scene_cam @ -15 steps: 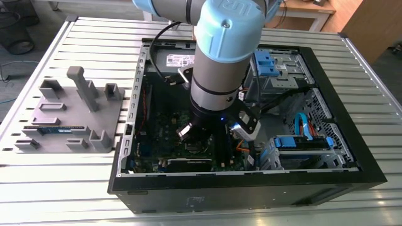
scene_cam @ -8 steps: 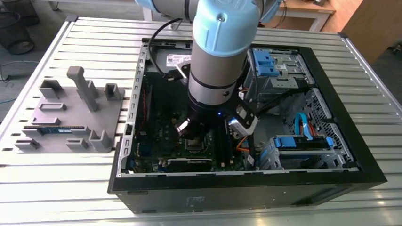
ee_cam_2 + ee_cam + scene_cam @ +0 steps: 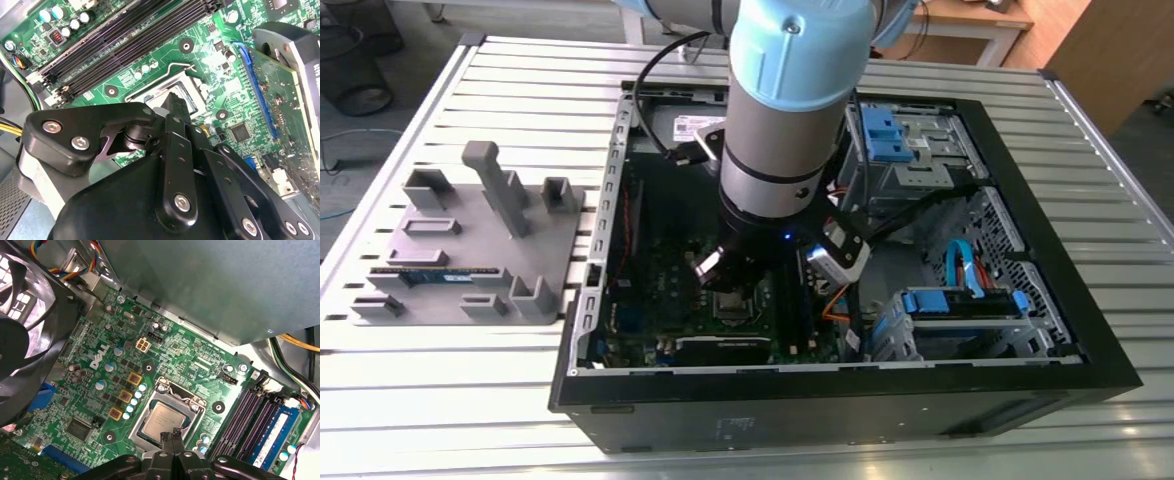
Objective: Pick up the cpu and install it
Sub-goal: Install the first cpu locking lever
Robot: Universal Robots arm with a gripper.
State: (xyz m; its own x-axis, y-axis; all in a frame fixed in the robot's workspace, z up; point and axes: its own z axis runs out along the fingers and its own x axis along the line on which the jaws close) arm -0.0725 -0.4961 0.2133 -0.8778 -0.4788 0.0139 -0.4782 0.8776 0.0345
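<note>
Down inside the open computer case (image 3: 1067, 330), the arm reaches to the motherboard (image 3: 175, 355), and the claw (image 3: 170, 437) hangs just above the socket frame (image 3: 167, 415). Its fingers (image 3: 176, 107) are drawn together to a narrow tip with nothing between them. The cpu (image 3: 162, 421) sits flat inside the socket frame, its grey metal top facing up, directly under the fingertips; whether they touch it I cannot tell. Beside the socket run the dark memory slots (image 3: 255, 415), one of them carrying a blue memory stick (image 3: 277, 432). A black fan (image 3: 25, 330) sits near one edge of the board.

On the slatted counter (image 3: 440, 400), at the exterior view's left of the case, lies a grey parts tray (image 3: 467, 250) with upright holders; one of its recesses holds a long blue-green memory stick (image 3: 434, 272).
</note>
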